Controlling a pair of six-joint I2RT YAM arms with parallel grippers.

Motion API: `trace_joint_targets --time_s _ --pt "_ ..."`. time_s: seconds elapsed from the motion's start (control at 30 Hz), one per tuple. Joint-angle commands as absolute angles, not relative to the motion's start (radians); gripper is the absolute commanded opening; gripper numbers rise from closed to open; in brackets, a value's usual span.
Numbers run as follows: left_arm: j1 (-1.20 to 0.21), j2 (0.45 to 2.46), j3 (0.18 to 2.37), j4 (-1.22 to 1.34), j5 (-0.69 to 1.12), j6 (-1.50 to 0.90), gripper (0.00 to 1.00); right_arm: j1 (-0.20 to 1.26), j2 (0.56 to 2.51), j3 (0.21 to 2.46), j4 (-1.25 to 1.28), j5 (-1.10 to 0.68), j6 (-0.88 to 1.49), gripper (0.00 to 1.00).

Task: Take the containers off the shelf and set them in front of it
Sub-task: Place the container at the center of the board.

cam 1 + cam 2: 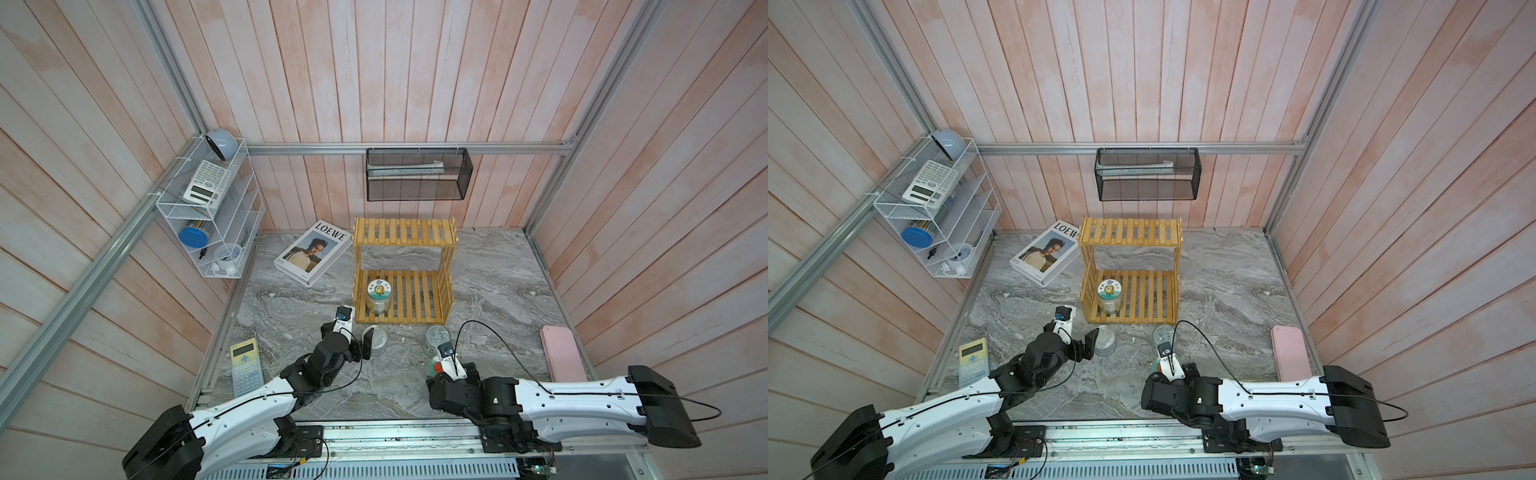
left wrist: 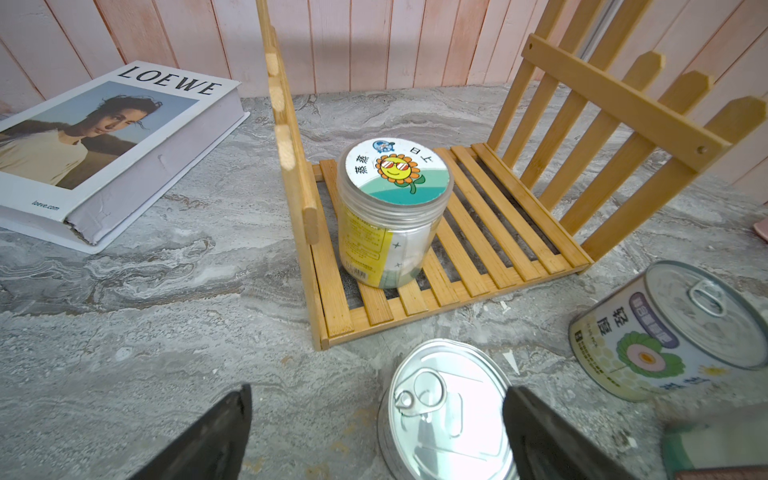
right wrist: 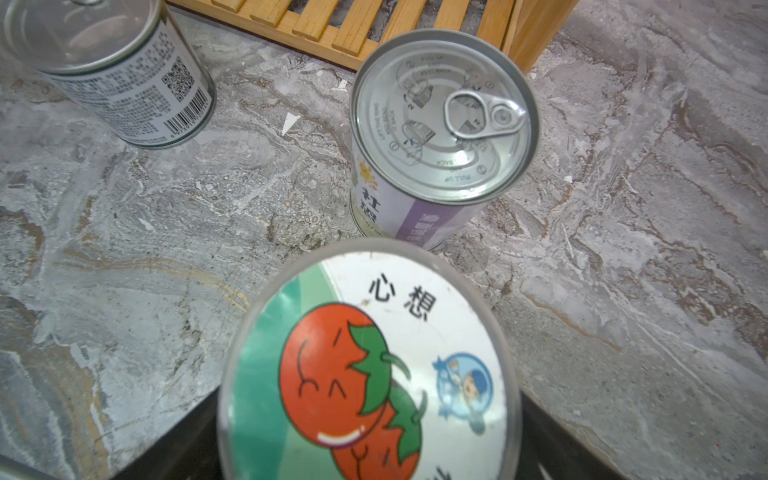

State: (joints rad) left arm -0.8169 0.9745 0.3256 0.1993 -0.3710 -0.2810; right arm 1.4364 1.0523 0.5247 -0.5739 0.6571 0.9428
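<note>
The clear yellow-flower-lidded jar on the tan wooden-slat shelf's lower tier stands straight ahead of the nearer, wide-open left gripper.

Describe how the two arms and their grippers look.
The left arm and right arm have white shells over black joints and bulky black base housings. A thin black cable loops along each. The left gripper and right gripper have black wedge-shaped fingers and white wrist modules.

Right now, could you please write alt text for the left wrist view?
A sunflower-lidded clear jar stands on the wooden shelf's bottom tier. Two tin cans stand on the marble table before it, the nearer one between the left gripper's open fingers.
</note>
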Motion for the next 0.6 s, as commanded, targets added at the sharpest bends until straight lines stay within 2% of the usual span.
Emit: trace_joint_targets --time_s 0.0,0.57 --pt "-0.811 0.979 0.344 0.219 -0.365 -0.274 1.0 1.432 1.033 0.523 -0.592 0.684 0.963 0.98" --pt "-0.811 1.012 0.43 0.158 -0.336 -0.258 1.0 1.43 0.914 0.631 -0.703 0.736 0.912 0.98"
